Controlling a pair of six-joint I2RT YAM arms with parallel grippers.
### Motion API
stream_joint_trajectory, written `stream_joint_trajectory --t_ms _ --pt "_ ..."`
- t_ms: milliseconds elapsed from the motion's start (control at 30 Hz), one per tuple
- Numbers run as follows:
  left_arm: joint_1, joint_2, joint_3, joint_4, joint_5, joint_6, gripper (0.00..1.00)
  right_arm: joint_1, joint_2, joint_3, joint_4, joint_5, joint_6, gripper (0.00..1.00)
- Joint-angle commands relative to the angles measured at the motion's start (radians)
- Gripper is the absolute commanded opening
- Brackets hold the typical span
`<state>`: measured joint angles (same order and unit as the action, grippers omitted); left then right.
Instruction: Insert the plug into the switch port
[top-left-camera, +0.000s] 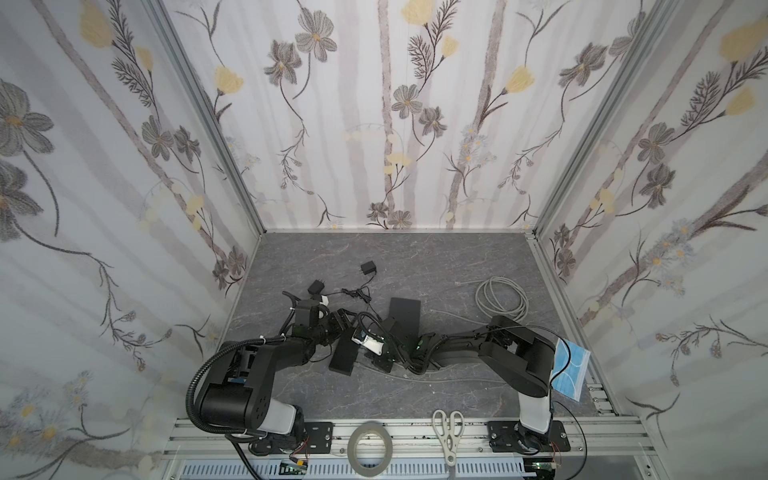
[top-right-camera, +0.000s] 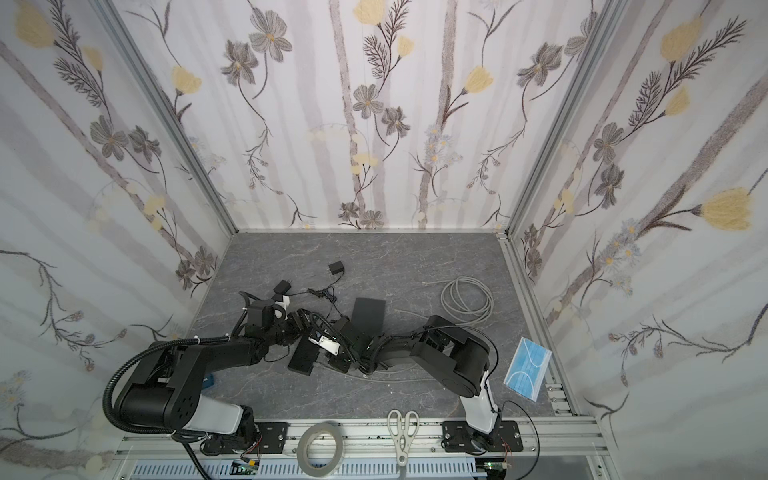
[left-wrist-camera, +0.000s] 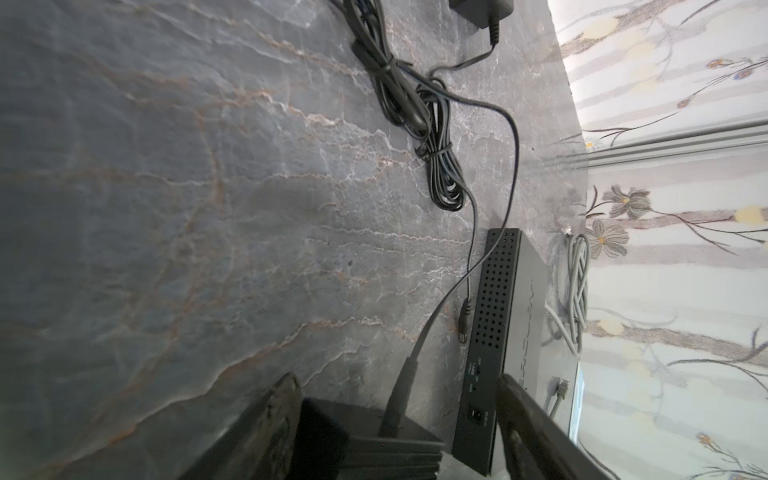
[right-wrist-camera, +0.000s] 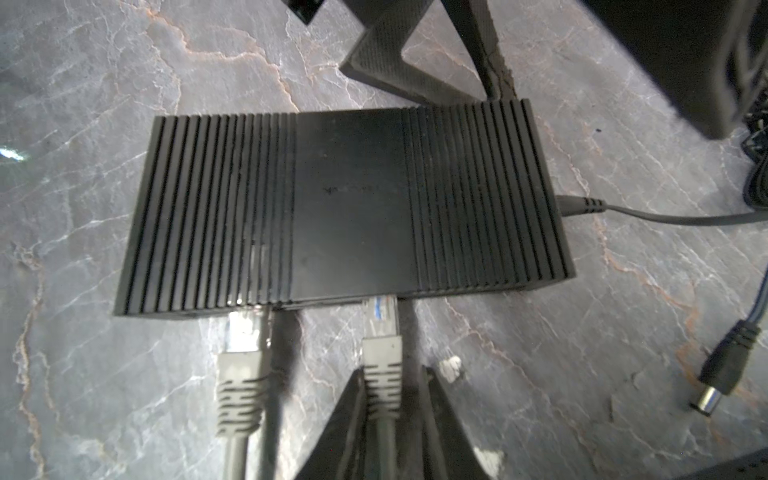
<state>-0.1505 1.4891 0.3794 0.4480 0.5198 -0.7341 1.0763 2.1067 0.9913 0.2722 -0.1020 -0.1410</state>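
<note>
Grey marbled tabletop (top-left-camera: 415, 257), floral walls (top-left-camera: 374, 124). My right gripper (right-wrist-camera: 390, 374) is clamped on the plug (right-wrist-camera: 379, 322), tip at the switch (right-wrist-camera: 349, 199) port. My left gripper (left-wrist-camera: 397, 382) has its jaws apart. From the switch, there's a second switch (top-left-camera: 405, 309) at 1 o'clock and a coiled cable (top-left-camera: 500, 299) at 2.

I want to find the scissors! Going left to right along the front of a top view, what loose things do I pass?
Tape roll → scissors → blue face mask.
</note>
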Motion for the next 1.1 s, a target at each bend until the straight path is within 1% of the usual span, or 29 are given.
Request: stream_joint_trajectory --t_ms 0,233,367,567,700,867,1067 --pt "0.003 0.038 -0.02 -0.239 -0.029 -0.039 0.76 -0.001 0.005 0.002 0.027 -0.01 -0.012 0.15" --pt "0.001 0.057 -0.032 -0.205 -0.015 -0.052 0.76 -0.001 0.012 0.003 0.052 -0.017 -0.022 0.03" --pt "-0.018 0.073 -0.06 -0.144 -0.012 -0.084 0.76 -0.007 0.018 0.012 0.093 -0.019 -0.042 0.01" --pt "-0.079 0.134 -0.103 -0.035 -0.008 -0.133 0.76 -0.021 0.041 0.033 0.16 -0.025 -0.074 0.0" --pt "-0.103 0.163 -0.153 0.046 -0.008 -0.173 0.76 -0.029 0.061 0.062 0.172 0.021 -0.054 0.0" --pt "-0.13 0.173 -0.18 0.083 -0.015 -0.191 0.76 -0.03 0.094 0.095 0.182 0.018 -0.041 0.0" --pt "-0.138 0.271 -0.192 0.212 0.043 -0.211 0.75 -0.033 0.106 0.101 0.22 -0.008 -0.063 0.0"
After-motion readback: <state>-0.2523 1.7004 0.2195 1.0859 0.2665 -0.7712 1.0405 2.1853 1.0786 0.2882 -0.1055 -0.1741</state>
